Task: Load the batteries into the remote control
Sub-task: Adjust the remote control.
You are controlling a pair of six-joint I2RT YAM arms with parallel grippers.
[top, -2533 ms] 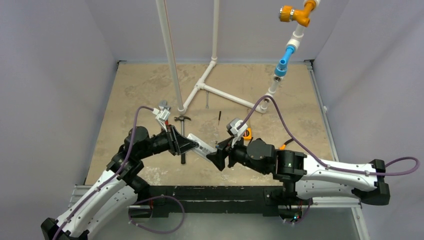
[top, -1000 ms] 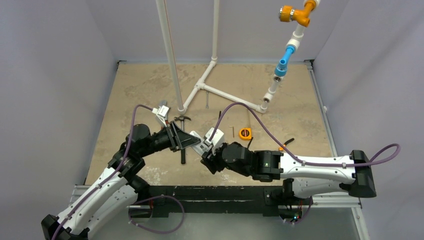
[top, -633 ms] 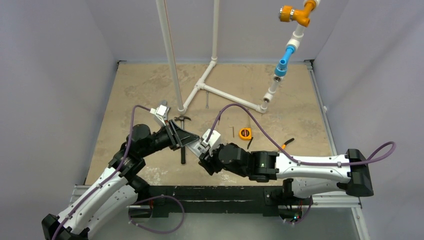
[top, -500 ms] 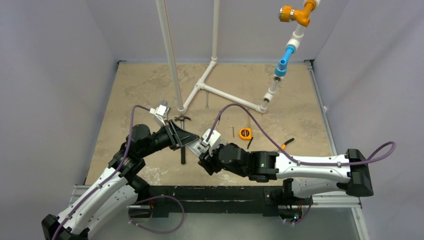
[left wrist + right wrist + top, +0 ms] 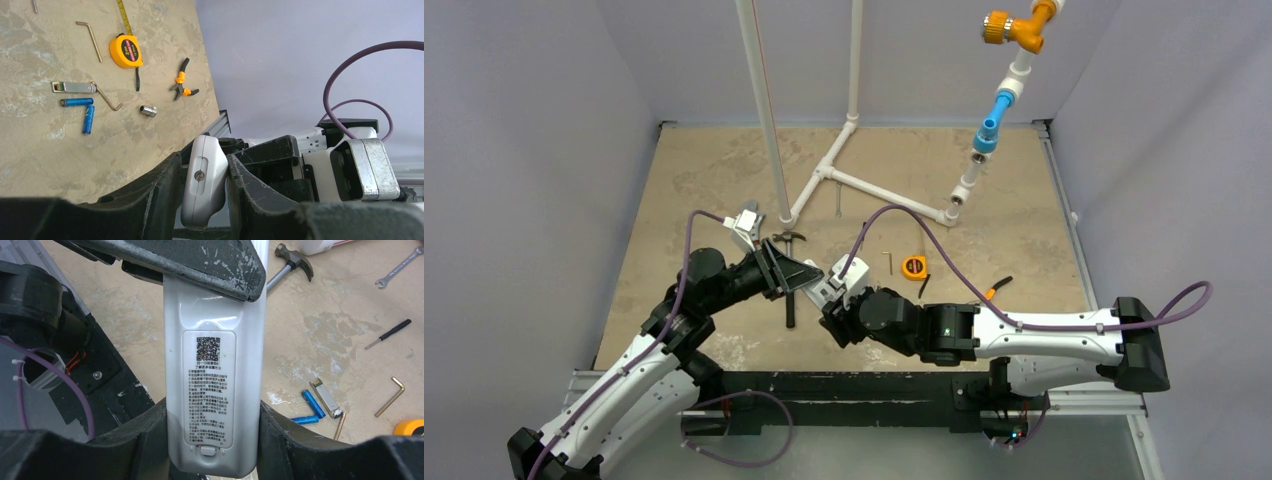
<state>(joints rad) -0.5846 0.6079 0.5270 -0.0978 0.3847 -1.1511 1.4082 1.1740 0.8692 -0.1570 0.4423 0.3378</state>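
Note:
The white remote control (image 5: 820, 287) is held off the table between both grippers. My left gripper (image 5: 202, 185) is shut on one end of it, which shows edge-on. My right gripper (image 5: 212, 440) is shut on the other end. The remote's back (image 5: 212, 390) faces the right wrist camera, showing a QR-code label and a closed latch tab. The left gripper's finger (image 5: 200, 260) covers its far end. Two blue batteries (image 5: 312, 403) (image 5: 305, 419) lie on the table beside the remote. They also show in the left wrist view (image 5: 76, 102) (image 5: 88, 119).
A silver metal module (image 5: 74, 87), hex keys (image 5: 90, 34), a yellow tape measure (image 5: 125, 50), orange pliers (image 5: 181, 85) and a small silver socket (image 5: 148, 110) lie near the batteries. A hammer (image 5: 290, 262), wrench (image 5: 400, 267) and screwdriver (image 5: 387, 334) lie farther off. A white pipe frame (image 5: 844, 170) stands behind.
My right arm has swung left and its gripper has slid along the remote toward the left gripper. The tape measure is now uncovered. The left arm has barely moved.

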